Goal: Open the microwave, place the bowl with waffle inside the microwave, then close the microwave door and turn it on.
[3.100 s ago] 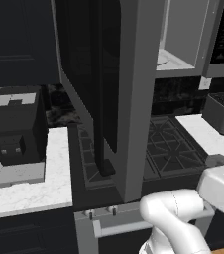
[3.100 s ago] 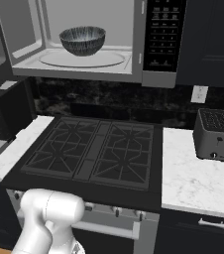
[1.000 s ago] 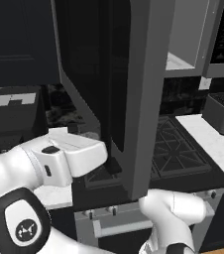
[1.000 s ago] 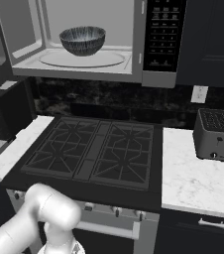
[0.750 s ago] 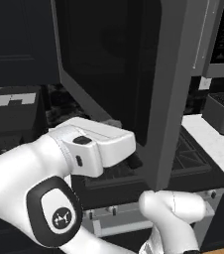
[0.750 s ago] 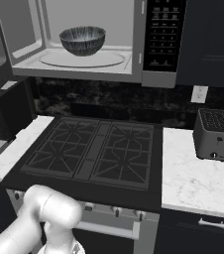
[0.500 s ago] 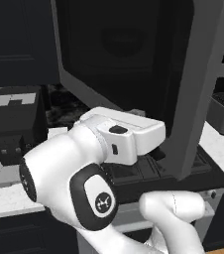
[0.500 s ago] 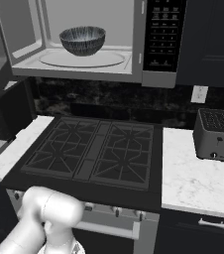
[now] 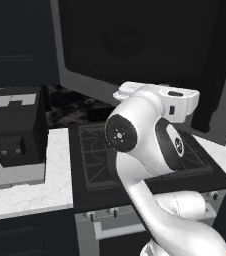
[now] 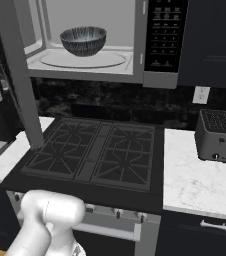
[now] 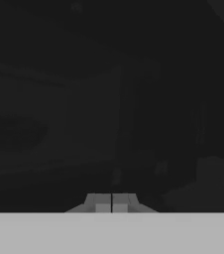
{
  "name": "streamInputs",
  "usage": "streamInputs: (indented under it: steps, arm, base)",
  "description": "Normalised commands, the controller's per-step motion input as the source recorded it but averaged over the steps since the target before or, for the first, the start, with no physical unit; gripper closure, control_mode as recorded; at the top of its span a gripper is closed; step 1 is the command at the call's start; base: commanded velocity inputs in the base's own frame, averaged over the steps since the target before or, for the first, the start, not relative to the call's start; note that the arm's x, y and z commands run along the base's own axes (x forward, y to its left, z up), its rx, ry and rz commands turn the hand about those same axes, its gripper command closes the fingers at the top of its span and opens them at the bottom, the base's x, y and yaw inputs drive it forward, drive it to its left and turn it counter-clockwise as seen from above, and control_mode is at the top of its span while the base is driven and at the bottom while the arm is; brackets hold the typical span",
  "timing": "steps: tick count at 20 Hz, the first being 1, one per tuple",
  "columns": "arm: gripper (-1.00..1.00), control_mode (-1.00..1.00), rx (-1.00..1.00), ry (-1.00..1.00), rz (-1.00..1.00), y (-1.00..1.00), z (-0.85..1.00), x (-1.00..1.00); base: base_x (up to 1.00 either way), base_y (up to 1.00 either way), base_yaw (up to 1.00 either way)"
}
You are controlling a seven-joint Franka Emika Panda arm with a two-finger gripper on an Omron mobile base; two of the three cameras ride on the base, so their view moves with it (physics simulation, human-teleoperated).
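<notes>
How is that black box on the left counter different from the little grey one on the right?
The black coffee machine is tall and boxy, standing on a grey base; the grey toaster is lower, with slots across its top. The coffee machine sits left of the stove, the toaster right of it. Both stand upright on white marble counters, untouched by the arm.

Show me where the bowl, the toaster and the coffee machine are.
bowl (image 10: 83, 41): right base view, its striped outer wall.
toaster (image 10: 215, 136): right base view, its front face.
coffee machine (image 9: 16, 130): left base view, its front face.
</notes>
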Motion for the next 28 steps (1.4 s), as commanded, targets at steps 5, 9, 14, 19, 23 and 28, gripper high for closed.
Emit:
streamInputs:
  steps: [5,9,14,19,23,28]
  arm:
    - [1.00,-1.00,0.17,-0.01,0.37,-0.27,0.45,1.00]
    - [1.00,-1.00,0.14,0.03,0.47,0.00,0.51,1.00]
    - [1.00,-1.00,0.09,0.04,0.48,0.00,0.39,1.00]
    - [1.00,-1.00,0.07,0.03,0.41,0.00,0.05,1.00]
    - [1.00,-1.00,0.01,-0.02,0.25,0.02,-0.35,1.00]
    - [1.00,-1.00,0.00,0.06,0.03,0.04,-0.29,1.00]
  base:
    - [0.00,0.00,0.00]
    - [0.00,0.00,0.00]
    - [0.00,0.00,0.00]
    - [0.00,0.00,0.00]
    - [0.00,0.00,0.00]
    - [0.00,0.00,0.00]
